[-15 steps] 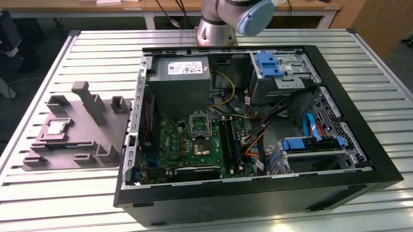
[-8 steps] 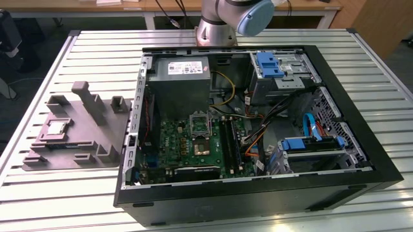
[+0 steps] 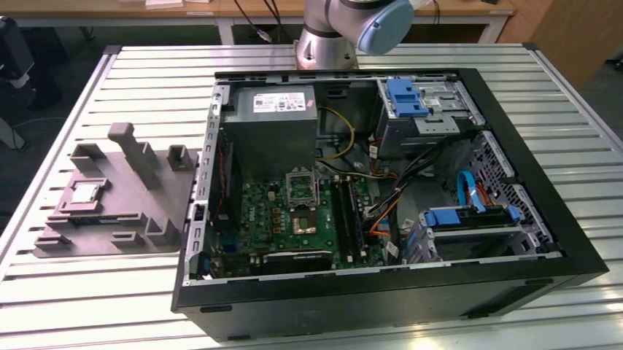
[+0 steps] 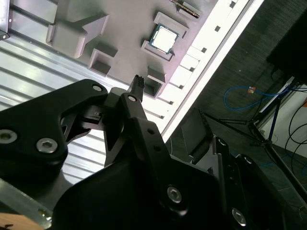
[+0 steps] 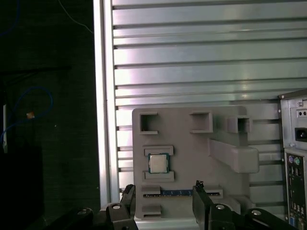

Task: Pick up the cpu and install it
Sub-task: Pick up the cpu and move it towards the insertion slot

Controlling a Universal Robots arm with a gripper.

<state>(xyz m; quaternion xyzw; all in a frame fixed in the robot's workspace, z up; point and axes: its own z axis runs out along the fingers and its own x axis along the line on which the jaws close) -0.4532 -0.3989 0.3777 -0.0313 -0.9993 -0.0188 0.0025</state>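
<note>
Ahead of the gripper [image 5: 163, 186], whose fingers [image 5: 201, 201] are held wide apart and empty, the cpu [image 5: 157, 163] is listed: seated flat in a recess of the grey fixture [image 5: 192, 160], untouched, well clear of both. Step judged: approach for pickup. Called for: centring over the cpu, then straight descent.

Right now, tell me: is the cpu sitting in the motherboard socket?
No, the cpu lies in the grey fixture on the table.

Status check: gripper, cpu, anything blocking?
Gripper open, empty, over grey fixture. Cpu seated in fixture pocket, untouched. Raised tabs flank it; nothing lies over it.
</note>
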